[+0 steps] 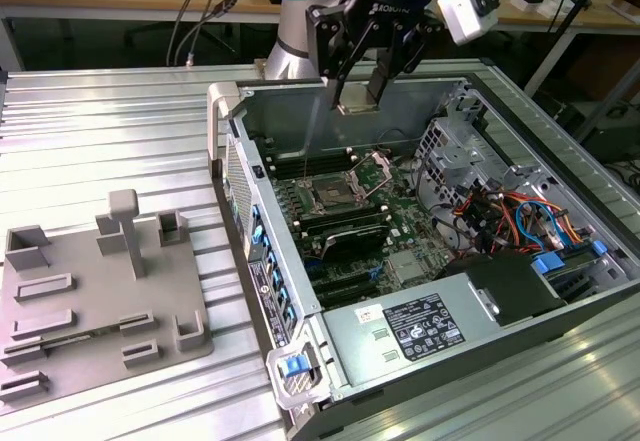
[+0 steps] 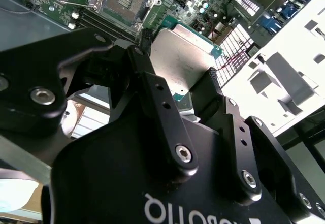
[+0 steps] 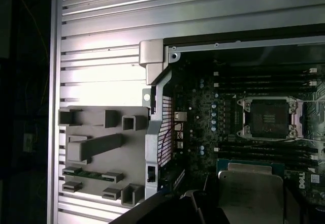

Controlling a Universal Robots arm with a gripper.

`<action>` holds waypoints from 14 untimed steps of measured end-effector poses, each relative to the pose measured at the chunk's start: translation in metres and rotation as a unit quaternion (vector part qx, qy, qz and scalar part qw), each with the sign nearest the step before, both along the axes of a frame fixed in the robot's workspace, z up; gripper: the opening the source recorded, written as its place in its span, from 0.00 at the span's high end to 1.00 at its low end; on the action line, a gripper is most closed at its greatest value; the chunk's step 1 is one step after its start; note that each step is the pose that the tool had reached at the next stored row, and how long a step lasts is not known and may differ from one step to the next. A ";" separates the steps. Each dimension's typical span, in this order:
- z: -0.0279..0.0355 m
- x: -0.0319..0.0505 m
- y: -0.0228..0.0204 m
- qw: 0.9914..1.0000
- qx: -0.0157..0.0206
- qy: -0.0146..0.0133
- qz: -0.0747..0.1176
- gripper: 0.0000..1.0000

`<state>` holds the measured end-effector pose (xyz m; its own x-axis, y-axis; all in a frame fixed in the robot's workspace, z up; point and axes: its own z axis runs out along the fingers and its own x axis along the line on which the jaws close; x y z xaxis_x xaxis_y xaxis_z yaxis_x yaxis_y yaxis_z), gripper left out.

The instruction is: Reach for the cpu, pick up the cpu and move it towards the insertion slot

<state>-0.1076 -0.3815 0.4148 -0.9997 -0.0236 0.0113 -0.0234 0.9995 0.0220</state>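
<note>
Starting at the exterior view's left: flat grey plastic tray with moulded recesses and upright pegs [image 1: 100,291], lying on the ribbed aluminium table [image 1: 110,131], well apart from the work.

Next, toward the exterior view's right of that tray: open grey metal computer case [image 1: 300,381] with the green motherboard [image 1: 400,251] inside. On the board, the square silver-framed socket with a dark centre and thin wire levers, the insertion slot [image 1: 333,198], open and bare, long black memory slots [image 1: 345,229] just beside it.

Above the slot, and toward the case's back wall: black two-fingered tool [image 1: 362,101], clamped by its edges on the small flat square silvery-topped chip, the cpu [image 1: 357,107]. Held clear of the board, nothing beneath it touching. In the second wrist view, black fingers [image 2: 216,94] pressed against opposite sides of the chip [image 2: 185,56], the slot [image 2: 122,0] beyond it and not directly under.

Likely troubles from here, judged only:
- Thin edge grip, so a slip or tilt on any jolt, dropping the chip onto the board.
- Raised wire levers next to the slot; a low or skewed path could snag them.
- Chip corner orientation not readable here; a rotated arrival would sit wrongly and threaten the socket contacts.
- Case wall near the arm, leaving little room for a wide swing.
</note>
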 end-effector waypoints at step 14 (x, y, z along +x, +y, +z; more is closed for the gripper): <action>-0.0001 0.0131 0.0125 1.000 0.000 0.000 0.000 0.45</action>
<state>-0.0945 -0.3690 0.4147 -0.9997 -0.0236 0.0113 -0.0234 0.9995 0.0220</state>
